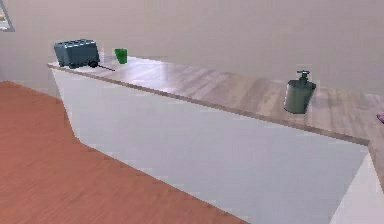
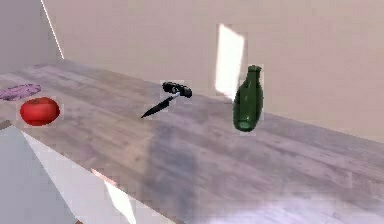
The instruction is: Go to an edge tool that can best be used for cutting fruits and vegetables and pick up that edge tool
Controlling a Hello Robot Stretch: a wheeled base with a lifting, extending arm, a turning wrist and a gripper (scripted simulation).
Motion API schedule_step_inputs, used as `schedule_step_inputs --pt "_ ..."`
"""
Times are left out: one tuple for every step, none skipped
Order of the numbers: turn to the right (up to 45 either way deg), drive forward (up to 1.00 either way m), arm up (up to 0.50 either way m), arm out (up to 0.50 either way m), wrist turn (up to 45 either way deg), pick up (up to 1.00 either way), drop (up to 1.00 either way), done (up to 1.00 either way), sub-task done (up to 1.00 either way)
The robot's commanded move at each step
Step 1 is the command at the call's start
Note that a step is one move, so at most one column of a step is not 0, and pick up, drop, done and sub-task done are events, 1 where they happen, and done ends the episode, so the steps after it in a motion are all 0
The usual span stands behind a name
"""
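Note:
A dark knife [image 2: 165, 100] lies on the wooden countertop [image 2: 200, 160] in the arm side view, left of the middle. Its dark handle points up and to the right, and its thin pointed blade slants down to the left. A red tomato [image 2: 39, 111] sits at the arm side view's left and a green glass bottle [image 2: 248, 100] stands to the right of the knife.
In the forward view a long white counter with a wooden top [image 1: 200, 88] runs across. It carries a grey toaster [image 1: 76, 52], a green cup [image 1: 120, 56] and a grey soap dispenser [image 1: 299, 93]. Reddish wood floor [image 1: 50, 170] lies in front. A purplish flat thing [image 2: 18, 92] lies near the tomato.

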Motion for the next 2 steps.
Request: schedule_step_inputs --pt "0.0 0.00 0.50 0.00 0.0 0.00 0.00 0.00 0.00" --pt "0.0 0.00 0.38 0.00 0.0 0.00 0.00 0.00 0.00"
